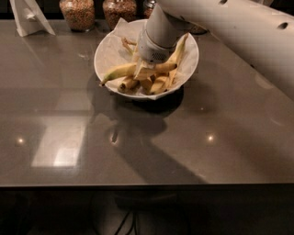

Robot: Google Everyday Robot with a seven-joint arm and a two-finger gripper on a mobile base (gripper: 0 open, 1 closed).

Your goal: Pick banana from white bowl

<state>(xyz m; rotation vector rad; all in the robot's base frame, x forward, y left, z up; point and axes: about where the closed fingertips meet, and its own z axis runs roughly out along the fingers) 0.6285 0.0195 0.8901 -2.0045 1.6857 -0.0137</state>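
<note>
**A:** Banana (120, 72) first. Where does it lie?

**B:** In the camera view it stretches across the near side of the white bowl (104, 53). It is long and pale, and its stem tip pokes out over the rim toward the left edge of the table (138, 151). Its other end runs under the gripper (146, 71). The bowl sits close to the far edge, roughly midway along it.

**A:** And the gripper?

**B:** It is down inside the bowl, right over the banana's middle stretch. The arm (229, 27) reaches in from the far right corner. The wrist hides the working end, so I cannot tell whether it is clamped on the fruit or spread around it.

**A:** So how is the pick done well?

**B:** As I judge it, the hold should cross the banana's width near its middle, so neither end droops. The squeeze should be gentle, since ripe fruit bruises. The lift should go straight up and slowly, so the stem clears the rim. The shorter bananas (158, 85) lie against it, and a sideways pull could drag them along. The crumpled paper lining (120, 28) might also catch.

**A:** Is there anything nearby to mind?

**B:** Glass jars (77, 13) stand along the far edge just behind the bowl, and a folded white paper (28, 17) stands at the far left corner. I would carry the banana up and toward the near edge, not backward.
</note>
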